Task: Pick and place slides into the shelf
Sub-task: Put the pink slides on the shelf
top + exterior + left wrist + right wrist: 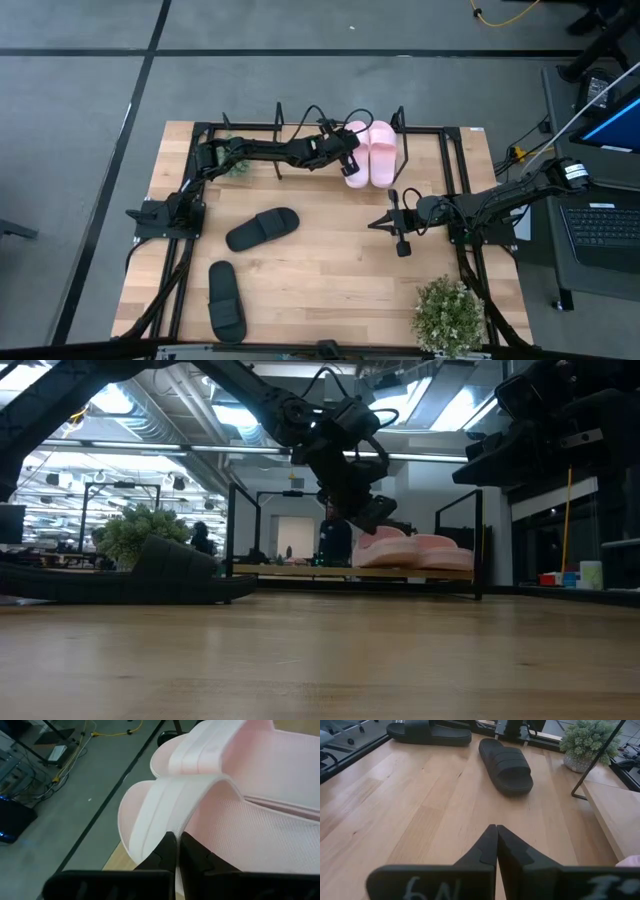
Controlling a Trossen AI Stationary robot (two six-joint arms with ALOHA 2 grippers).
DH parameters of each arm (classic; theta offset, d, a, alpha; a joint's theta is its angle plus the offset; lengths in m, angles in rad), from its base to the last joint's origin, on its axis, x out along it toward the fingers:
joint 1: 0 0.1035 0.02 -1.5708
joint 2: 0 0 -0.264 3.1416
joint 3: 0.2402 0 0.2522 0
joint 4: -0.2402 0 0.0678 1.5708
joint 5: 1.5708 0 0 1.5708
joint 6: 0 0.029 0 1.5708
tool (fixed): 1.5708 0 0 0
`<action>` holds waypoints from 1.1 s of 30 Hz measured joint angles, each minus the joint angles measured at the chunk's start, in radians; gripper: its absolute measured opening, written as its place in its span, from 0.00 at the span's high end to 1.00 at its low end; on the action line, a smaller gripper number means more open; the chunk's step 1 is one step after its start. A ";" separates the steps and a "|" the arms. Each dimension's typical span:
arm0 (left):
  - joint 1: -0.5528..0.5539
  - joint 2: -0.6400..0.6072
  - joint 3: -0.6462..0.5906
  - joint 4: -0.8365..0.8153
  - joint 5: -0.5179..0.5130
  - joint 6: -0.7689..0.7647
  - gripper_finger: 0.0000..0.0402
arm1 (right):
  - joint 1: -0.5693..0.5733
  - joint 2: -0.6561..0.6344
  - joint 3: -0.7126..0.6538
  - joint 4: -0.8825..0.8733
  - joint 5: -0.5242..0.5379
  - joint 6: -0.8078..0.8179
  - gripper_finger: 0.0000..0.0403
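Two pale pink slides (357, 150) (382, 152) lie side by side, soles down, on the shelf's wooden board (300, 570) at the table's far edge. My left gripper (351, 168) is shut, and its fingertips (176, 837) are at the strap of the left pink slide (165, 805). Two black slides lie on the table, one near the middle (262, 229) and one at the near left (227, 300). My right gripper (373, 224) is shut and empty over the table's right half, pointing toward the black slides (506, 766). My left gripper's shut fingertips stand at the edge of the left pink slide's strap (172, 831), coming slanting down from the table's left. I cannot tell whether they touch the strap. The slide rests flat on the shelf board.
A potted plant (447, 315) stands at the near right corner and a smaller one (235, 165) at the far left by the shelf. Thin black shelf uprights (400, 120) rise beside the pink slides. A black frame (470, 250) runs around the table.
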 joint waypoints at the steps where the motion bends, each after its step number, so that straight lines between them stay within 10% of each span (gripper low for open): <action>1: 0.000 0.000 0.000 0.000 0.008 0.000 1.00 | 0.000 0.000 0.000 0.000 0.000 0.000 0.97; 33: -0.006 0.000 0.000 0.000 0.047 0.000 0.91 | 0.000 0.000 0.000 0.000 0.000 0.003 0.97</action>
